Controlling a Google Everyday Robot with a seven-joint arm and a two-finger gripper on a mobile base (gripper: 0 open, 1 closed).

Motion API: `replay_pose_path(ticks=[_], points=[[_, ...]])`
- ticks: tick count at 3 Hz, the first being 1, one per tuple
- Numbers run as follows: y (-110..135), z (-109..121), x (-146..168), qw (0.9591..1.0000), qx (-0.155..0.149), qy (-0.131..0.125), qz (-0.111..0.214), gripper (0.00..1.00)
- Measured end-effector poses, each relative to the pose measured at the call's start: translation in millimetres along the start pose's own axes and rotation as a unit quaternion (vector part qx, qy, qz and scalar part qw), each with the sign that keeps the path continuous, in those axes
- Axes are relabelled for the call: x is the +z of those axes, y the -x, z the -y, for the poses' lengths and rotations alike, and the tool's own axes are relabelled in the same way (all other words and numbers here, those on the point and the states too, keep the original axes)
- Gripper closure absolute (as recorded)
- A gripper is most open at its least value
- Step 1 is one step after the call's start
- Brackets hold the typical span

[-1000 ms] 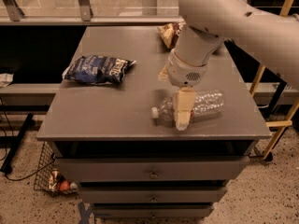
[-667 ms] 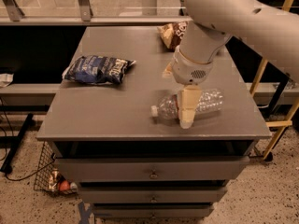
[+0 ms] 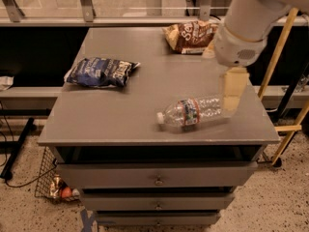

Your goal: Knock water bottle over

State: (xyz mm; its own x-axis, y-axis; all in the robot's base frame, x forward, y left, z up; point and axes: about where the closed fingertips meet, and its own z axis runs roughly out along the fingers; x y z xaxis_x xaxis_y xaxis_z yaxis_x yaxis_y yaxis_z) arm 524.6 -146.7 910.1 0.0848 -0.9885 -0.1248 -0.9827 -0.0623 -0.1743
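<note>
The water bottle (image 3: 193,112) lies on its side near the front right of the grey table (image 3: 125,110), its white cap pointing left and its reddish-blue label band facing up. My gripper (image 3: 232,94) hangs from the white arm just right of the bottle's base, above the table's right front part. It holds nothing.
A blue snack bag (image 3: 100,72) lies at the table's left. A brown snack bag (image 3: 189,36) lies at the back right, next to my arm. Drawers are below the tabletop. A yellow pole (image 3: 277,57) stands to the right of the table.
My arm and gripper have moved right and up, off the bottle. The bottle now lies uncovered on its side, in about the same place.
</note>
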Motion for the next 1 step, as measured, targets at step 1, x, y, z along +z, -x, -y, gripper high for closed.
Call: replay_pose_path(ticks=[1], points=[[-38.3,0.2,-44.0,0.9983,0.036,-0.034,-0.029,0.00]])
